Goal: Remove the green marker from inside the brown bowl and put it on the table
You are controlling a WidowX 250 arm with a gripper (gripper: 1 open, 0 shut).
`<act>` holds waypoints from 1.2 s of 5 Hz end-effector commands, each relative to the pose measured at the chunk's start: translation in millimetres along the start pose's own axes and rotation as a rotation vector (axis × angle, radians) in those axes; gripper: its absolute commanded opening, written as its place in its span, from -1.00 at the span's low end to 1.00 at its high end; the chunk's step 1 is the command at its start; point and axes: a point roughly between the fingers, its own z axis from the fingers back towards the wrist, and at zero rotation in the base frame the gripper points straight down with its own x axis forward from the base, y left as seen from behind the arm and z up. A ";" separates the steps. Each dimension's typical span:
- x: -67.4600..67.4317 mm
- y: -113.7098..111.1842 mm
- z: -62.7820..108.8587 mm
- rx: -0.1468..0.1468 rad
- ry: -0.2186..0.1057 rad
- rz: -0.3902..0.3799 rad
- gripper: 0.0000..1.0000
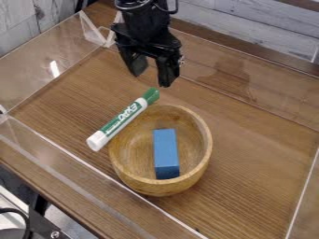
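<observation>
The green marker point(122, 119) lies slanted on the left rim of the brown bowl point(131, 166), its green cap near the bowl's upper-left rim. A blue rectangular block point(166, 153) lies inside the bowl. My gripper point(149, 73) hangs above the table behind the bowl, a little above and right of the marker's cap. Its fingers are apart and hold nothing.
Low clear acrylic walls point(56, 159) border the tabletop on all sides. Bare wood lies to the left of the marker and to the right of the bowl point(256, 121).
</observation>
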 end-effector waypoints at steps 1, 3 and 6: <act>5.9 -2.3 7.8 0.013 -0.031 -0.017 1.00; 5.5 -5.5 4.5 0.010 -0.019 -0.025 1.00; 8.3 -14.9 -3.0 -0.001 0.006 -0.056 1.00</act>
